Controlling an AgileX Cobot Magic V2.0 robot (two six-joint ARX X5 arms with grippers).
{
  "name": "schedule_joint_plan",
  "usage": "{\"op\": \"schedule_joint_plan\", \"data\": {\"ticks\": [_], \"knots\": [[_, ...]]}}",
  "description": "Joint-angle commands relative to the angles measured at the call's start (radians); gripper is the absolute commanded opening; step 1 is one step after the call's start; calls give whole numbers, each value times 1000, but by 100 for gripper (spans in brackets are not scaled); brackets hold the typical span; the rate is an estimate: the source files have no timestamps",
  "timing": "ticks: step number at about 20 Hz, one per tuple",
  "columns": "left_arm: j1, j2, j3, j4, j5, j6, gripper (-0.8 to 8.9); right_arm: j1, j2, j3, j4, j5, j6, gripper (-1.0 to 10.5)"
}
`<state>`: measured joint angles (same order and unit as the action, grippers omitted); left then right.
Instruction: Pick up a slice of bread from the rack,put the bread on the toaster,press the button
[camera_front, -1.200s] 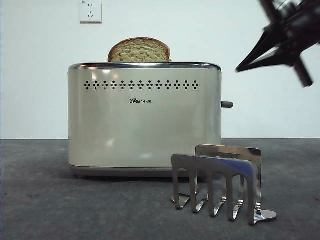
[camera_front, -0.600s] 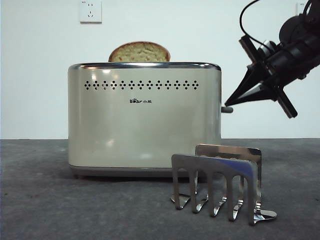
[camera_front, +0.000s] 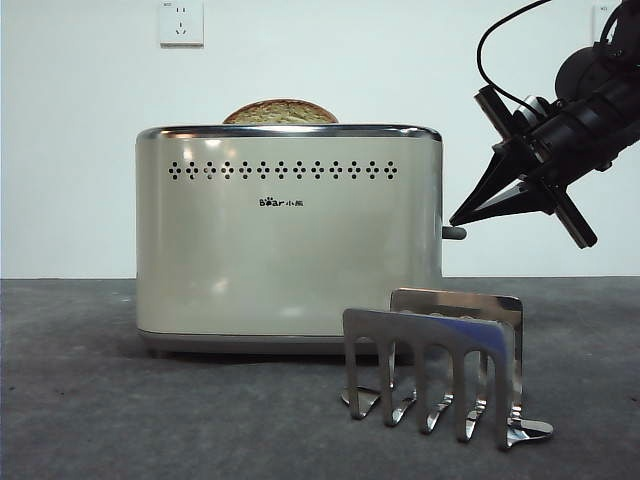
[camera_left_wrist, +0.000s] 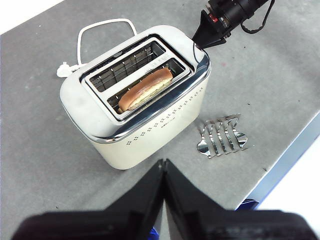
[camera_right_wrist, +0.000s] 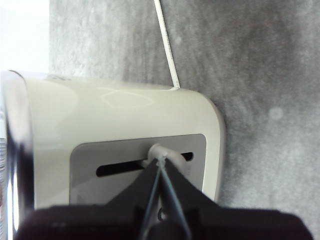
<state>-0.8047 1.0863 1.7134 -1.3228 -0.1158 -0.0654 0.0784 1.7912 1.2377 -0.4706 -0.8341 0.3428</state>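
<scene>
The right gripper has its fingers closed to a point, and the tip touches the top of the button. The button sits right under the tip, on the narrow side of the toaster. Its slot runs up and down that side, so the push should go straight down along it. The right arm slants down from high up beside the toaster. The slice of bread sits low in one slot, with only its round top showing. The rack stands empty on the table near the toaster. The left gripper waits high above, fingers closed, farther from the button.
</scene>
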Motion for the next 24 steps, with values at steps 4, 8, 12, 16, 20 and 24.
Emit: {"op": "schedule_joint_plan", "data": {"ticks": [4, 8, 12, 16, 20, 24], "knots": [[3, -2, -5, 4, 3, -13, -4, 1, 26, -14, -66, 85, -58, 0], [3, -2, -5, 3, 3, -13, -4, 1, 26, -14, -69, 88, -59, 0], [3, -2, -5, 4, 3, -13, -4, -8, 16, -9, -71, 123, -59, 1], [3, -1, -5, 4, 3, -12, -5, -28, -63, 45, -108, 27, -69, 1], [3, 2, -5, 4, 3, -12, -5, -19, -80, 95, -124, -37, -66, 1], [3, 2, -5, 4, 3, -12, -4, 3, -63, 95, -122, -23, -68, 0]]}}
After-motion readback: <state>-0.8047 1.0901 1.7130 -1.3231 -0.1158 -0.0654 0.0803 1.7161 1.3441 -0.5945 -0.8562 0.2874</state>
